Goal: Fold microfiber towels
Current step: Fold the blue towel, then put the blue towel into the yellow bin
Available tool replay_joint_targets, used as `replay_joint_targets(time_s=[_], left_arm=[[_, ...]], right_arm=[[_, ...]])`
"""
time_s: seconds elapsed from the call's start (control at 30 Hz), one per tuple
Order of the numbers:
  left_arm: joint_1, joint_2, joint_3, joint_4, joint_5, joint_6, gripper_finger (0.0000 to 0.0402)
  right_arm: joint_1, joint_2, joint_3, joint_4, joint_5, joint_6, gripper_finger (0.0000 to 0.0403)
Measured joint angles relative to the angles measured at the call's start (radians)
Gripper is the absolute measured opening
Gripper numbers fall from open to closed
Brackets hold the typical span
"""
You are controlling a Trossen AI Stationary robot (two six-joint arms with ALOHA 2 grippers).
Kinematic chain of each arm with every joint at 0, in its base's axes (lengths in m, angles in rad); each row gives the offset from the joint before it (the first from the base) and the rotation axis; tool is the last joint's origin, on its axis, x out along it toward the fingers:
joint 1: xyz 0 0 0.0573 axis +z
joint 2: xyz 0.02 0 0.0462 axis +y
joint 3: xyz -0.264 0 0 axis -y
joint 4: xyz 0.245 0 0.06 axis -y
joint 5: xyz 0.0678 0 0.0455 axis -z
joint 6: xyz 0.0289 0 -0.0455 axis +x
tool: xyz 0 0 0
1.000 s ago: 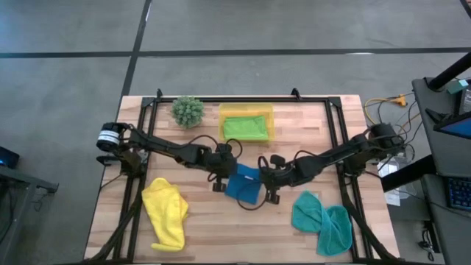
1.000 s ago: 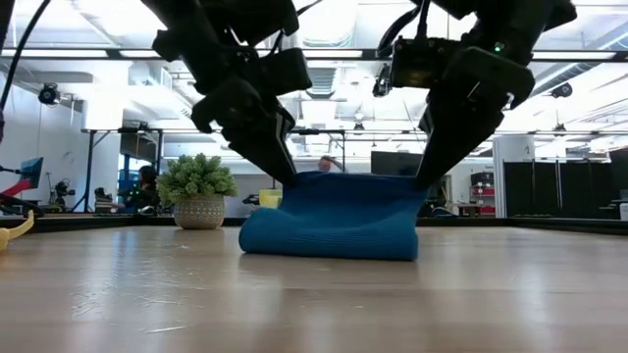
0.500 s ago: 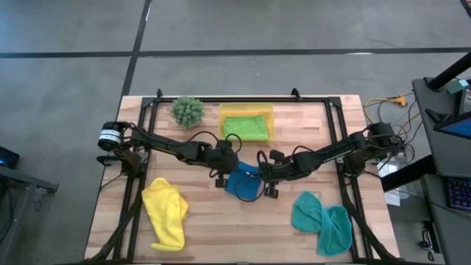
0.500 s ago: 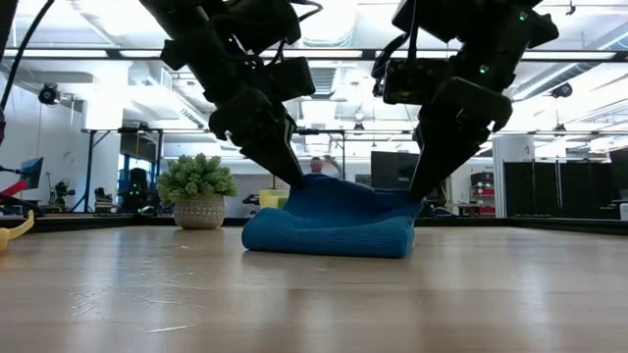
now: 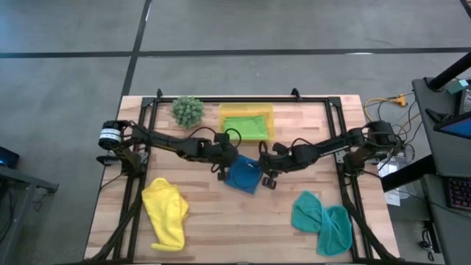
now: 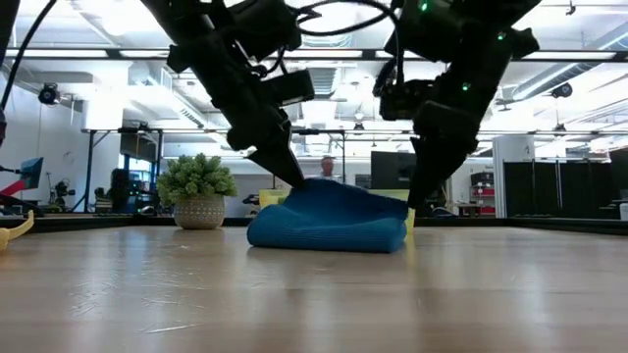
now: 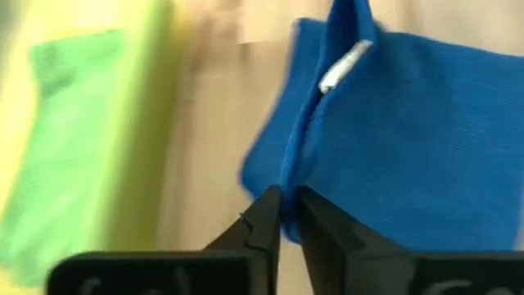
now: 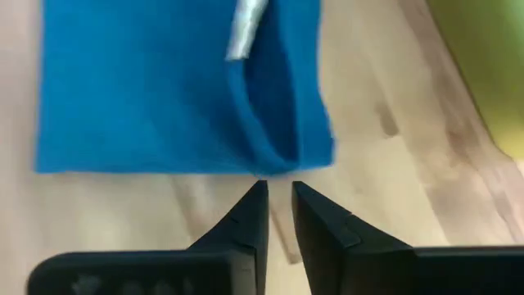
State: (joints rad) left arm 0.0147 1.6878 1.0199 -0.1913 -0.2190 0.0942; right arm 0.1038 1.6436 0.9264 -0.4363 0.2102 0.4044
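Observation:
A bright blue towel (image 5: 243, 177) lies doubled over on the wood at mid-table, a white label (image 7: 344, 65) at its fold. My left gripper (image 7: 286, 201) is at the towel's left end, shut on the folded edge. My right gripper (image 8: 278, 192) stands just off the right end, slightly open, with only bare wood showing in its gap. A lime green towel (image 5: 246, 126) lies in the yellow tray (image 5: 269, 110). The yellow towel (image 5: 165, 213) is heaped near left, the teal towel (image 5: 324, 219) near right. My left gripper has the blue towel's folded edge (image 7: 288, 176) between its two fingertips, at the towel's left end. The fingers slant down from the left (image 6: 285, 167). The towel rests on the table in a low mound, slack.
A small potted spiky plant (image 5: 188, 110) stands at the far left beside the tray. A black frame (image 5: 243, 99) runs along the table's far edge and down both sides. Bare wood lies between the blue towel and the two near towels.
Both grippers have gone toward the table's far edge and drawn closer together, carrying the blue towel's raised edge over. The towel has sunk from a sagging sheet held up at both ends to a low folded mound. My right gripper has let go of it.

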Motion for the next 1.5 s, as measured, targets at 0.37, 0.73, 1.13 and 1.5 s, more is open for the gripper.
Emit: replay_joint_targets(time_s=[0.37, 0.73, 1.13, 1.5], left_arm=[[0.047, -0.002, 0.013, -0.001, -0.050, -0.011, 0.0156], [0.042, -0.005, -0.015, -0.011, 0.255, -0.128, 0.0138], [0.035, 0.081, -0.014, -0.076, 0.293, -0.237, 0.0048], [0.003, 0.083, -0.014, -0.054, 0.358, -0.274, 0.0011]], right_arm=[[-0.030, -0.039, 0.000, 0.029, 0.006, 0.025, 0.0119], [0.006, 0.006, -0.003, 0.246, -0.088, 0.020, 0.0106], [-0.046, 0.126, -0.004, 0.196, -0.012, 0.118, 0.0051], [-0.047, 0.079, -0.003, 0.178, 0.071, 0.214, 0.0027]])
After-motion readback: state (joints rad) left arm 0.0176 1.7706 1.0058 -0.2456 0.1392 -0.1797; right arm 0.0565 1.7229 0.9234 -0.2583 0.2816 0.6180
